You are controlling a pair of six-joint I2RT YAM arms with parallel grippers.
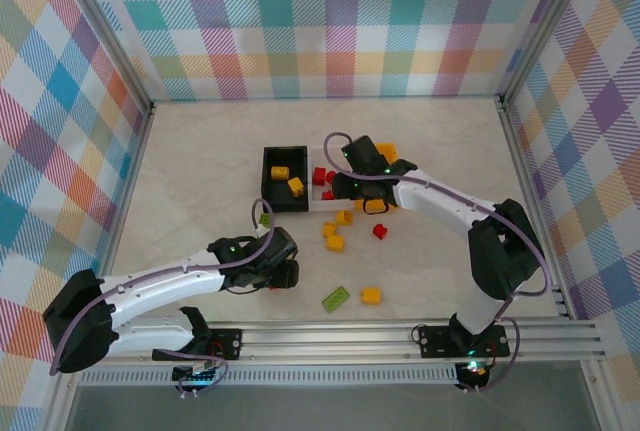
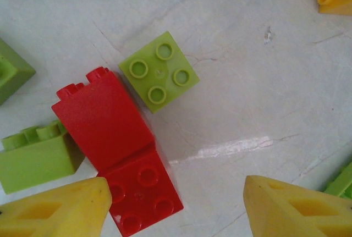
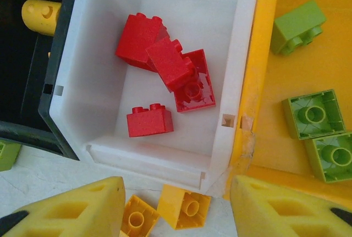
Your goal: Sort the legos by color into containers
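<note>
- The legos are seen as small studded bricks in red, yellow-orange and lime green. Some are binned and others are scattered on the table [image 1: 190,161] in front of the containers.
- The three bins are set side by side and touching: the black bin [image 3: 22,66] at the left, the white bin [image 3: 236,28] in the middle, the orange bin [image 3: 264,55] at the right.
- Four red bricks [image 3: 149,120] are held in the white bin. Three lime green bricks [image 3: 313,113] are lying in the orange bin, two of them turned hollow side up. A yellow brick [image 3: 41,14] is seen in the black bin.
- The right gripper [image 3: 176,215] is hung over the near wall of the white bin, its jaws parted and nothing between them. Two yellow-orange bricks [image 3: 187,207] are lying on the table just outside that wall.
- The left gripper [image 2: 176,215] is held low over the table, jaws spread and nothing clasped.
- Two loose red legos [image 2: 118,121], touching each other, are found just beside one fingertip [image 2: 60,209].
- These are hemmed in by a square green brick [image 2: 159,72], studs up, on one side, and by a second green brick [image 2: 36,152] pressed against the other.
</note>
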